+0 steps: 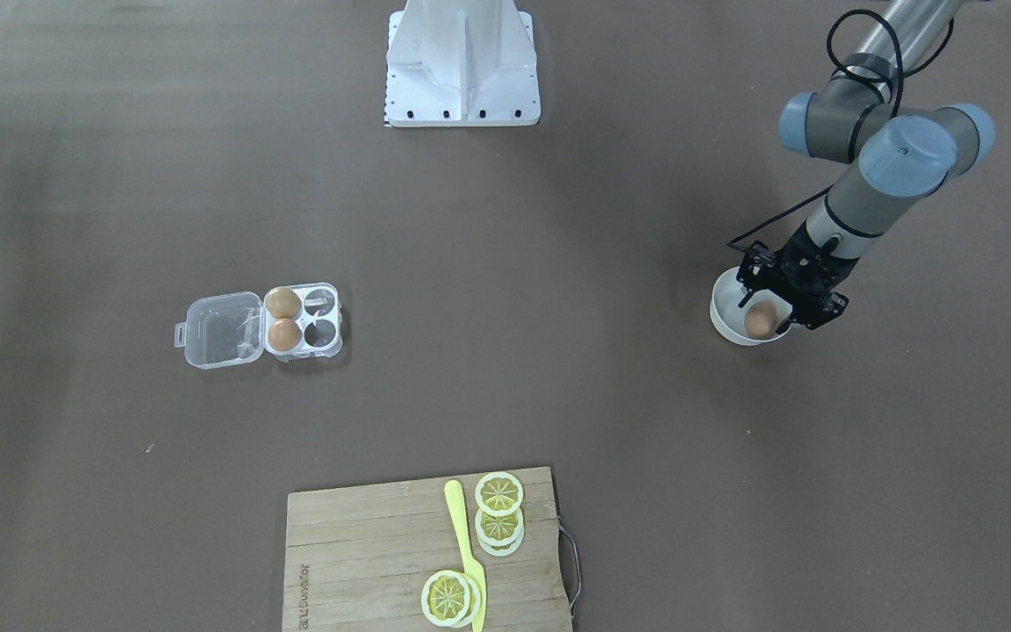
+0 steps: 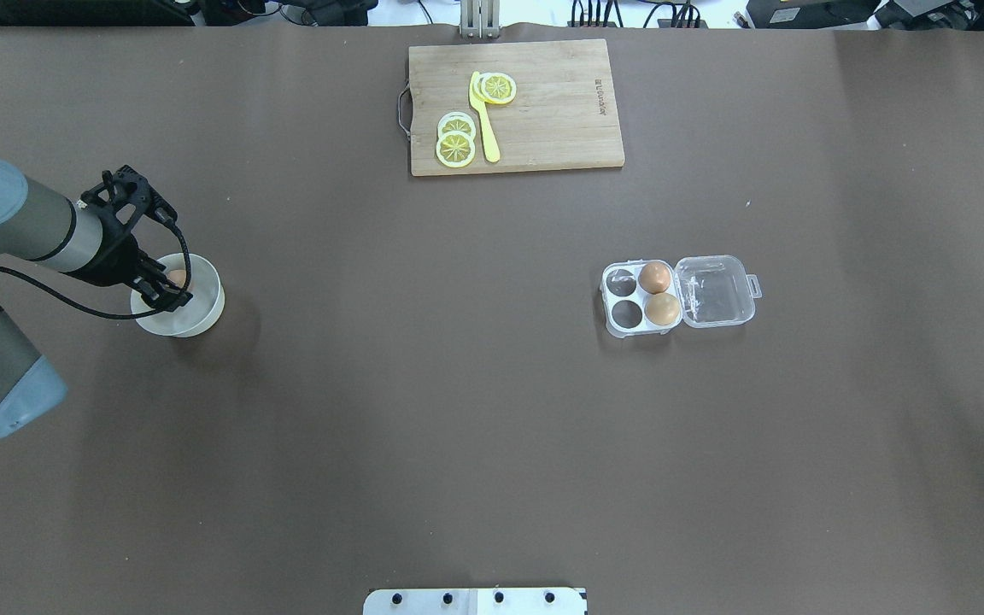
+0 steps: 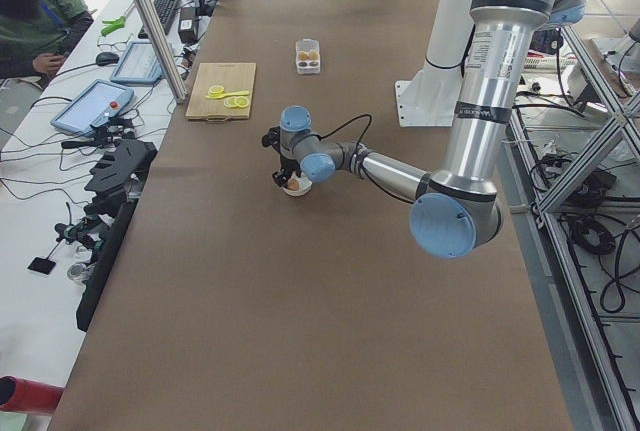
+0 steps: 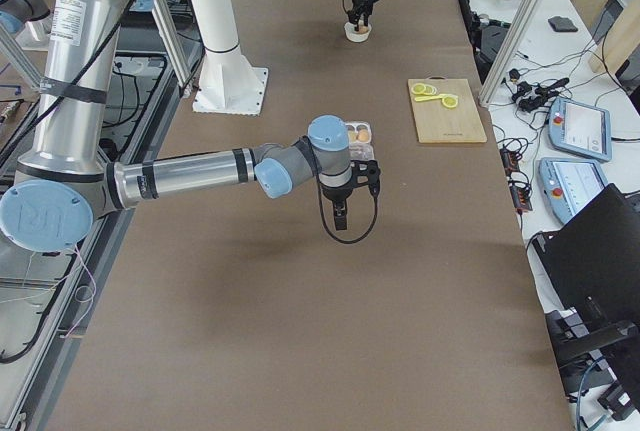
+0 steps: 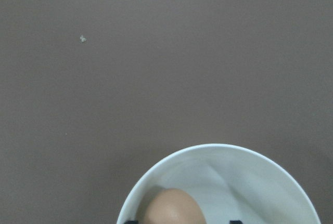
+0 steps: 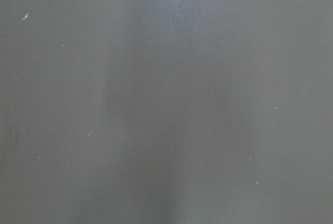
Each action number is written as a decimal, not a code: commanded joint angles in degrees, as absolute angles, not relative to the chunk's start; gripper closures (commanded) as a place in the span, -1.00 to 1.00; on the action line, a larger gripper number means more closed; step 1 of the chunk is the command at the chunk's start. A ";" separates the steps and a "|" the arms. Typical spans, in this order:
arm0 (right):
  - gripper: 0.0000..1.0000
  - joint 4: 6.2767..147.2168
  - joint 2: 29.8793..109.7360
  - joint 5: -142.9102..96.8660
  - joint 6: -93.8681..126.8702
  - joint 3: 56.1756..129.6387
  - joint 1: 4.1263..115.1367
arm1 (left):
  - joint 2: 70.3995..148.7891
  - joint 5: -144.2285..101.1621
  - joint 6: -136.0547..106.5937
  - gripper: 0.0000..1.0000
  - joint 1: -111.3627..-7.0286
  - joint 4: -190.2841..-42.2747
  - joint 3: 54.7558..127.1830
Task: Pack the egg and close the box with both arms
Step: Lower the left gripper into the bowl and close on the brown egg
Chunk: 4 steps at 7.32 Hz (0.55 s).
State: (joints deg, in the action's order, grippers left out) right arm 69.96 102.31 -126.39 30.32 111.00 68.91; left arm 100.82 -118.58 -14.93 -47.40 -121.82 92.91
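The pale tan egg (image 1: 760, 321) lies in a white round bowl (image 1: 721, 314) at the table's left end; it also shows in the overhead view (image 2: 176, 278) and the left wrist view (image 5: 174, 207). My left gripper (image 1: 766, 309) reaches down into the bowl, open, with a dark fingertip on each side of the egg. The clear box (image 2: 626, 314) lies open, lid flat, with two darker eggs (image 2: 654, 278) in the cups by the hinge and two cups empty. My right gripper (image 4: 340, 219) hangs above bare table beside the box; I cannot tell whether it is open or shut.
A wooden cutting board (image 2: 560, 128) with lemon slices and a yellow knife (image 2: 483, 120) lies at the far middle edge. The white pedestal base (image 1: 462, 61) stands at the robot's side. The right wrist view shows only brown table.
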 commanded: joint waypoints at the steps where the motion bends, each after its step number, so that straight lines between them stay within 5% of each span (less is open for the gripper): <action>1: -0.99 69.96 102.30 -126.39 30.32 110.92 68.82 | 100.90 -118.48 -15.03 -0.19 -47.37 -121.82 92.90; 4: -0.99 69.96 102.30 -126.30 30.32 110.92 68.82 | 100.90 -118.48 -15.03 -0.16 -47.29 -121.82 92.55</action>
